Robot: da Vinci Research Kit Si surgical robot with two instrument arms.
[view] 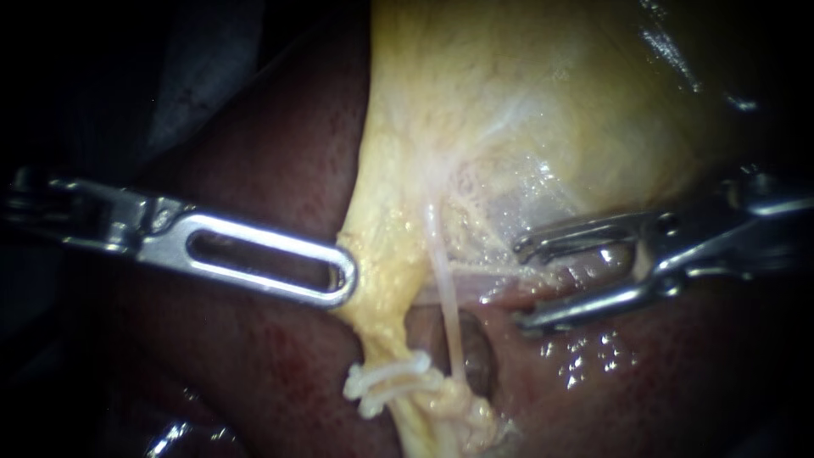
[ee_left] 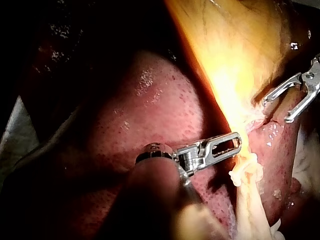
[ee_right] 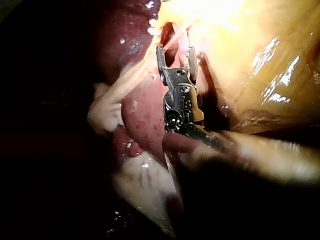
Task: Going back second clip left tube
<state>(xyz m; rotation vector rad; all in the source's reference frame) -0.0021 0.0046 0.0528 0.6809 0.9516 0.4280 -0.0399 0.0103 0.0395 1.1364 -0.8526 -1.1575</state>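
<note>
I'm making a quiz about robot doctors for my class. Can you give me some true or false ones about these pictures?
1. The right instrument is open at its tip. True.
2. The right instrument is touching the white clips. False: it sits apart from them, up near the thin pale tube.
3. The liver is dark red. True.
4. The left instrument comes in from the right in the endoscope view. False: its shaft comes in from the left, and its tip is against the yellow tissue.
</note>
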